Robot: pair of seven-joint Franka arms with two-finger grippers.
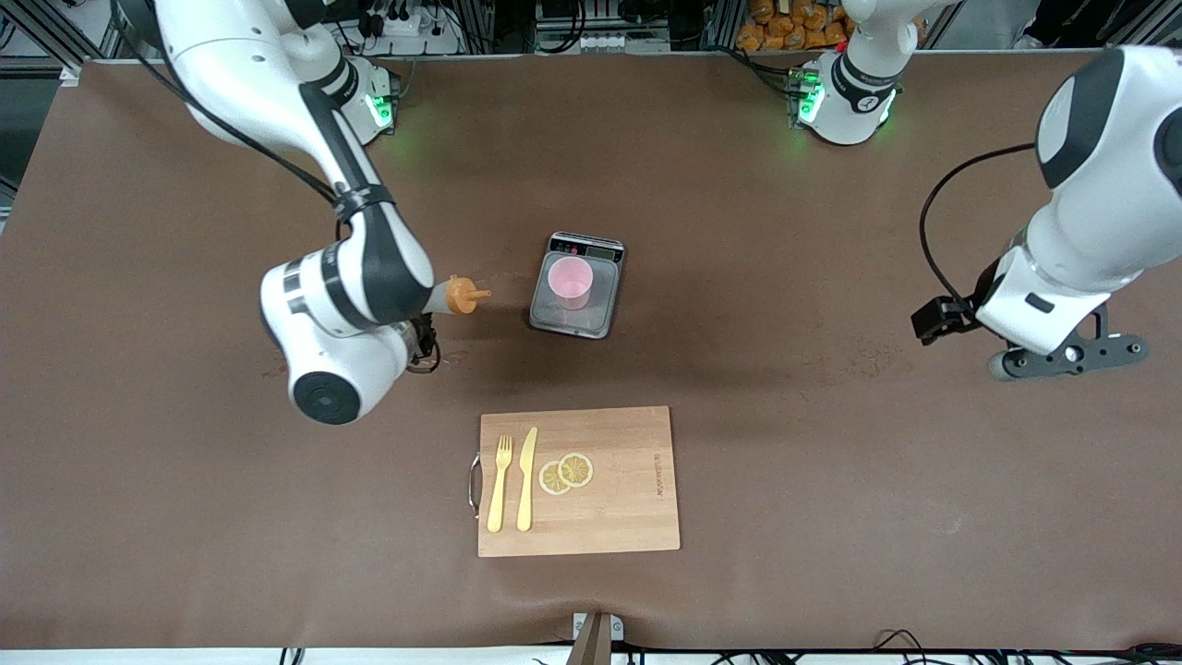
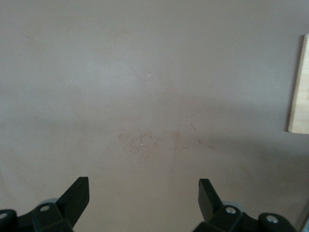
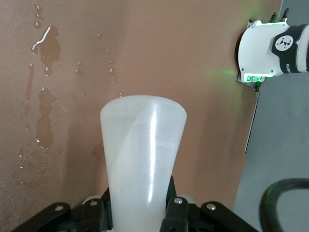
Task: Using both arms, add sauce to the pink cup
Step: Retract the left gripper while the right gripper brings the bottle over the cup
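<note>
Board (image 1: 591,517) near the table's (image 1: 831,462) front-camera edge, abt mid-length; fork (image 1: 500,484), knife (image 1: 527,478) and two lemon slices (image 1: 565,472) on it, well apart from the work, prob. just props, out of the pour path.

Farther up, mid-table: scale (image 1: 578,284) w/ pink cup (image 1: 570,282) upright on its plate, rim open to the top. Likely set there so the added sauce can be weighed.

Beside the scale, toward the right arm's end: right gripper (image 3: 140,212) clamped on the bottle (image 1: 459,296), held near-horizontal above the table, orange cap and nozzle aimed at the cup, not yet over the rim. Tilted that way prob. to bring the nozzle in for the squeeze. Wet drops on the cloth under it in the right wrist view.

Toward the left arm's end edge: left gripper (image 2: 144,198) fingers spread wide, nothing between, over bare cloth, on the move. No hold on the cup, though a steadying grip may be wanted for the pour.
</note>
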